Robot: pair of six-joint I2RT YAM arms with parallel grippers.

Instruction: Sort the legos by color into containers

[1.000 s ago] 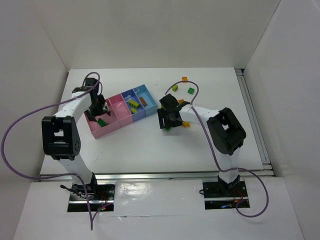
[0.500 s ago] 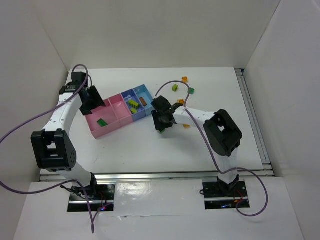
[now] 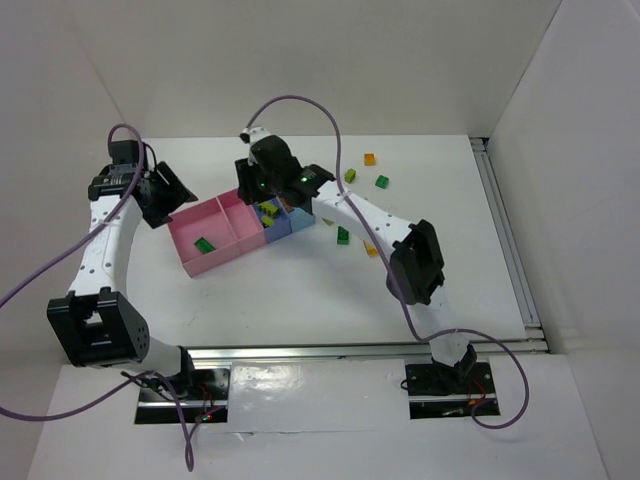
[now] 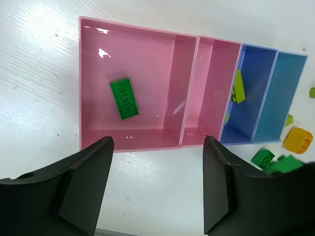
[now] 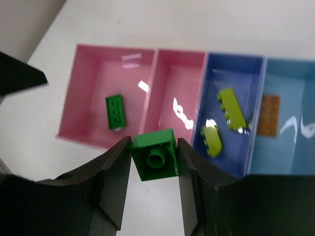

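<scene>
Right gripper point(image 5: 155, 164) is pinched on a dark green square brick point(image 5: 155, 156), one finger point(image 5: 114, 182) on each side, with the brick's hollow underside facing the wrist camera. In that view the held brick sits just in front of the near wall of the bin row, about where the large pink bin point(image 5: 88, 83) meets the narrow pink bin point(image 5: 173, 78). It hangs well above the table.

A dark green flat brick point(image 5: 114, 112) lies on the large pink bin's floor. Next along, the blue bin point(image 5: 236, 73) holds two lime bricks point(image 5: 231, 108), and the light-blue bin point(image 5: 293, 93) holds an orange-brown plate point(image 5: 269, 115).

Left gripper point(image 4: 157, 162) stands wide open, with nothing between its fingers. From overhead it is off the row's left end, apart from it.

On the white table point(image 3: 300, 290) right of the row lie a loose dark green brick point(image 3: 343, 236) and an amber brick point(image 3: 371, 250). Farther back are an orange brick point(image 3: 369, 159), a lime brick point(image 3: 350, 175) and a green brick point(image 3: 382, 181).
</scene>
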